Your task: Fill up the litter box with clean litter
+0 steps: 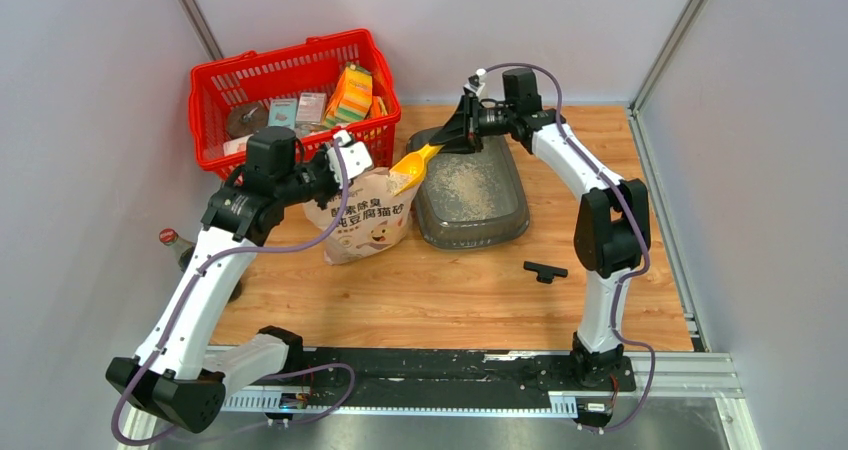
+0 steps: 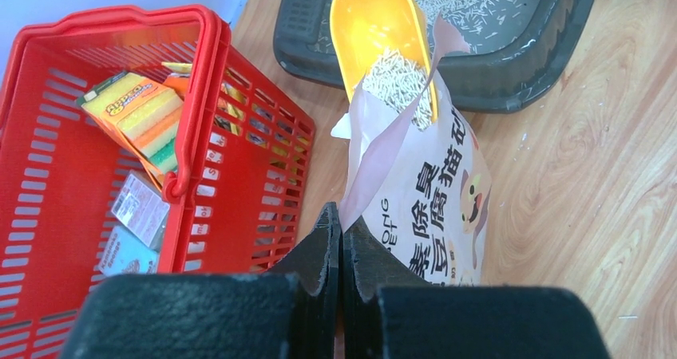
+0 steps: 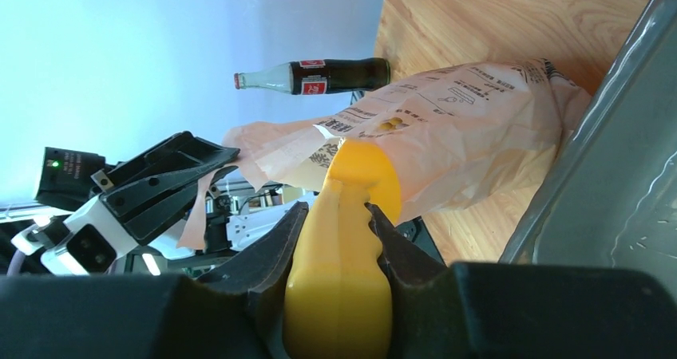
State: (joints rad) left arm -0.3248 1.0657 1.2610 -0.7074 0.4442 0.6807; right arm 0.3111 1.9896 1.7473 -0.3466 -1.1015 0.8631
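Wooden table (image 1: pixel 450 290); basket (image 1: pixel 290 68), bag (image 1: pixel 365 225), litter box (image 1: pixel 470 235), bottle (image 1: pixel 172 240), black T-piece (image 1: pixel 544 270)

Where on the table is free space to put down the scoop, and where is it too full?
Free: the wood strip between the paper bag, the litter box and the base rail, apart from a small black part. Crowded: the back left, where red basket, bag, scoop and box stand close together.
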